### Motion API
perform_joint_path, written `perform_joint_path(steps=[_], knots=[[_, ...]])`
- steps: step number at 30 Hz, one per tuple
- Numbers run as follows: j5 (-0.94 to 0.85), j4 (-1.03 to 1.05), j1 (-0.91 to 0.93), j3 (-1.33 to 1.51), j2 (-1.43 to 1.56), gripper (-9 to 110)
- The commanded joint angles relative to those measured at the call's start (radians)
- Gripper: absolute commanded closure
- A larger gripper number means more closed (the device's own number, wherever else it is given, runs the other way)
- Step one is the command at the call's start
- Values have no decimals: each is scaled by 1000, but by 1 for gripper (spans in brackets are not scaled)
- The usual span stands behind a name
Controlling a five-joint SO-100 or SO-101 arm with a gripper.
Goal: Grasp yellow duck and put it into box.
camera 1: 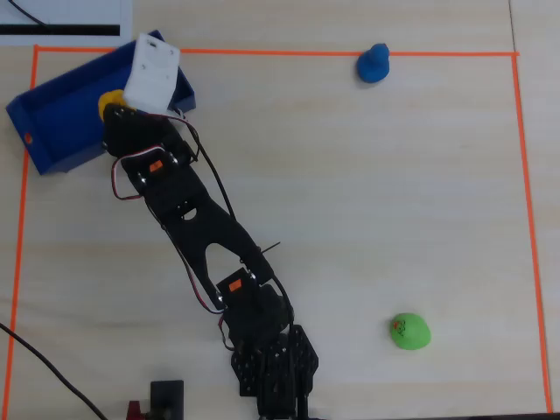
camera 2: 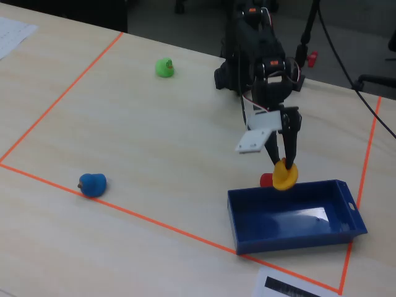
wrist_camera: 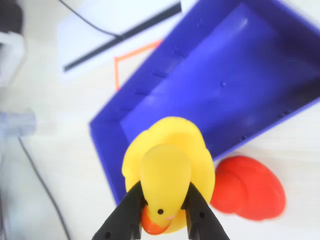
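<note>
Overhead view showed a pale wooden table (camera 1: pixel 367 192) marked with an orange tape rectangle (camera 1: pixel 522 175), dim room beyond it in the fixed view. Within the tape the black arm (camera 1: pixel 201 219) reached to the blue box (camera 1: pixel 52 131) at one corner, probably to get over its wall before letting go. Its gripper (wrist_camera: pixel 165 220) pinched the yellow duck (wrist_camera: pixel 170 165) by the head, jaws pressed against it, the duck hanging above the box's near wall. A red toy (wrist_camera: pixel 250 187) lay just outside that wall; a green toy (camera 1: pixel 409 332) and a blue toy (camera 1: pixel 374 64) sat well apart.
</note>
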Motion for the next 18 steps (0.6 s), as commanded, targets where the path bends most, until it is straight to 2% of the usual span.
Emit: perform_joint_path(steps=[1, 18], knots=[[9, -43, -28, -114, -61, 101], [-67, 25, -35, -716, -566, 101]])
